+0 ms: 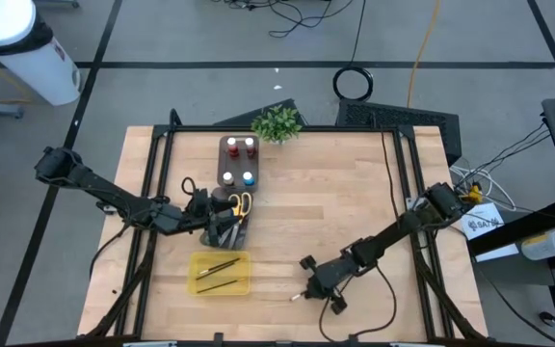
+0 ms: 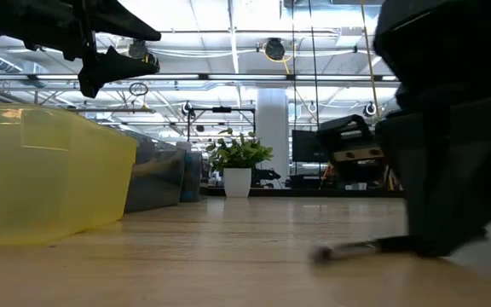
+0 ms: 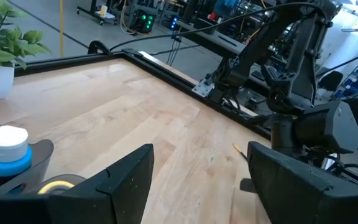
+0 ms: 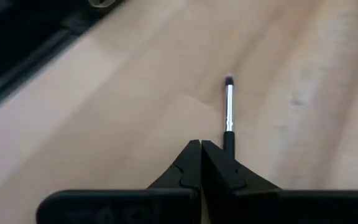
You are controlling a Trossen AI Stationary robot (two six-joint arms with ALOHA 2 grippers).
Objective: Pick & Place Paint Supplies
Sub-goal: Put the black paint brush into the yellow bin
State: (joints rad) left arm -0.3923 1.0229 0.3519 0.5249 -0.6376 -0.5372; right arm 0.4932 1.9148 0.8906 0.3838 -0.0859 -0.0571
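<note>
One thin dark brush (image 4: 229,106), silver-collared, lies apparently beside the closed right gripper (image 4: 201,149).

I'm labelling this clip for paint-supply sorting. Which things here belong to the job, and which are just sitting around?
Job: paint bottles, scissors, brushes in the yellow tray, loose brush at the shut right gripper.

Bystanders: potted plant, white bin, floor cables.

No text, label or number can be read anywhere
</note>
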